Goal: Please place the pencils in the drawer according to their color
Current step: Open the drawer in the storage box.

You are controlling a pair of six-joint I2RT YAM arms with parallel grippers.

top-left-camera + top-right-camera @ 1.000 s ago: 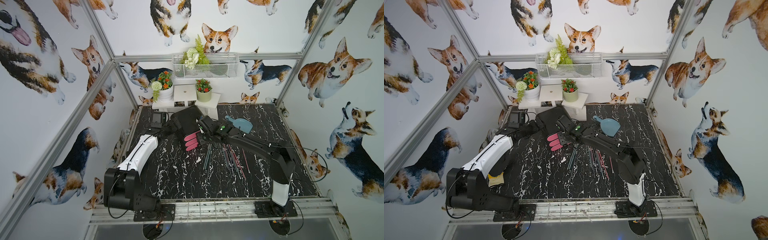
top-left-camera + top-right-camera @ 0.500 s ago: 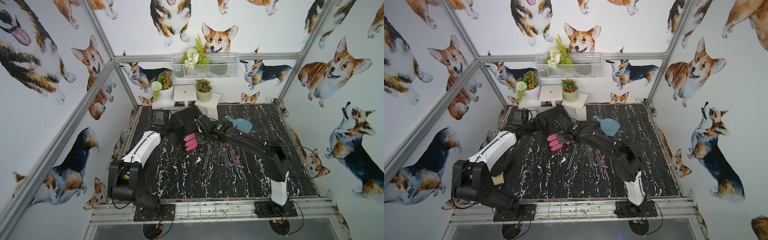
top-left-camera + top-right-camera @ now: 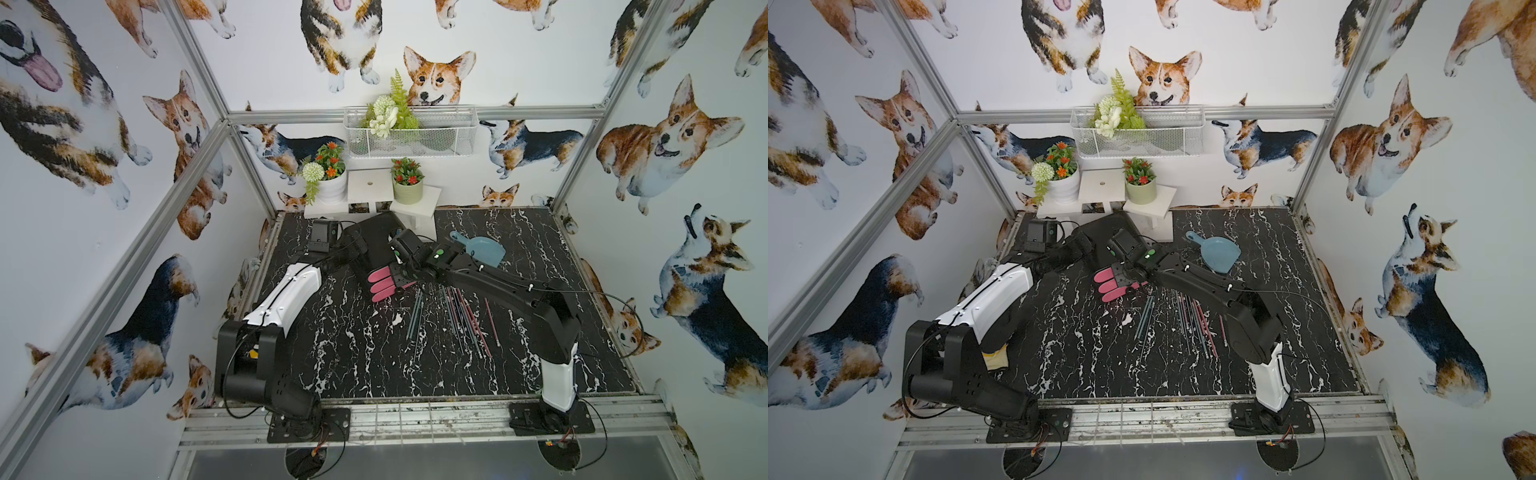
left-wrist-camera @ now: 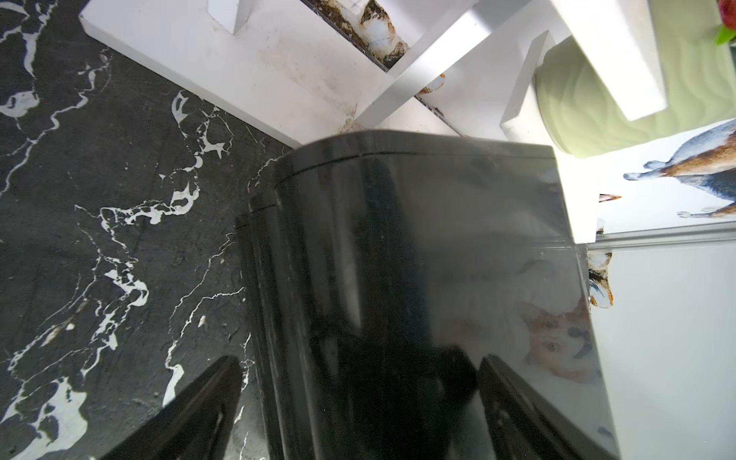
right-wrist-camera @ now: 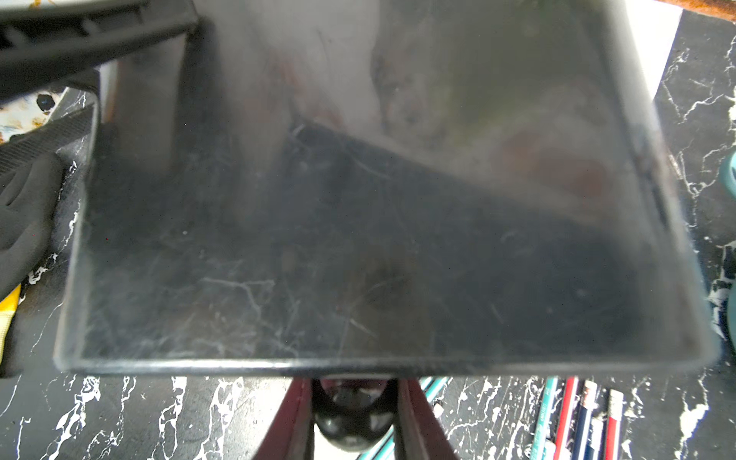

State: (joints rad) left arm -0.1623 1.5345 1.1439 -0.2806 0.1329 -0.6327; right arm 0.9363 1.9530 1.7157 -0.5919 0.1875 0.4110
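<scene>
The left arm has been shifted slightly toward the drawer (image 3: 384,286), and the right claw (image 5: 352,384) has been narrowed around a black knob (image 5: 352,422).
The left claw (image 4: 358,366) is held wide apart at the black casing. Whether the knob is clamped yet cannot be told. All three pink fronts are seen shut, and the pencils (image 3: 461,320) are spread on the table (image 3: 353,353) nearby, so every sorting step is judged undone.

The drawer (image 3: 374,245) stands on the table (image 3: 353,353), just before a shelf stand (image 3: 370,191). A dustpan (image 3: 484,251) lies to the drawer's right. The pencils (image 3: 461,320) lie before the drawer and to its right, side by side. The right gripper (image 5: 352,392) is at the drawer's front, pressing a knob (image 5: 352,416) from both sides. The left gripper (image 4: 358,360) is at the drawer's left side.
</scene>
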